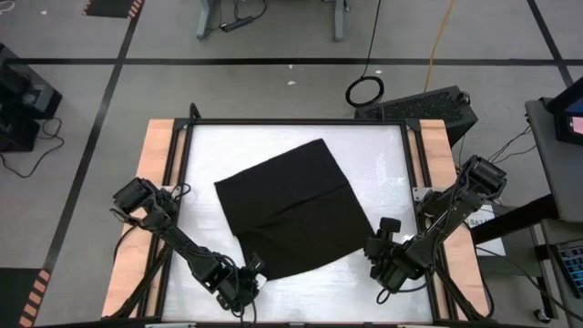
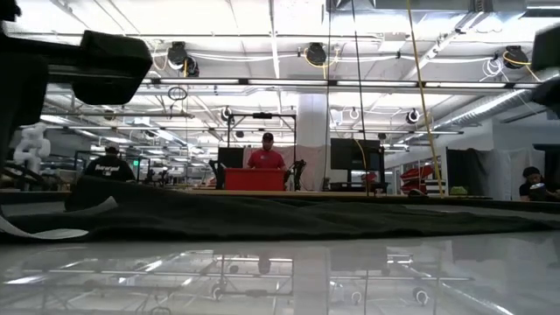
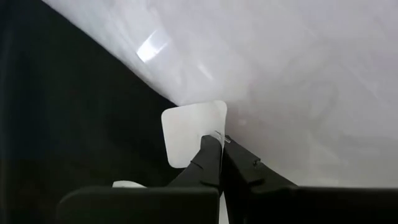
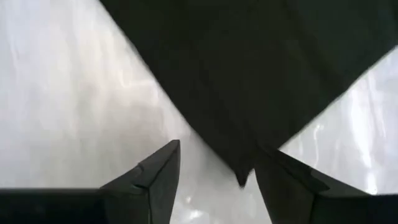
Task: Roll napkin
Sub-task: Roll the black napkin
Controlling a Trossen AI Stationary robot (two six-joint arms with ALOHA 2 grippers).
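— Where was the napkin (image 1: 293, 217) when you looked?

— Flat on the white counter (image 1: 383, 150), turned like a diamond, with one fold line across it. I had the left gripper (image 3: 221, 146) at the near corner on my left side, jaws pressed together right at the white tag (image 3: 186, 130) — pinching the tag or the cloth edge there, I judged, though the wrist view didn't make the hold certain.

— And the right gripper (image 4: 214, 165)?

— Jaws apart, straddling the near right corner of the cloth, low over the counter, not clamped on anything.

— How did you expect it to handle?

— Thin, limp, light — it would sag and drag rather than hold a shape. I reckoned both near corners were the places to grip, pinched at the very edge, so the roll would start evenly.
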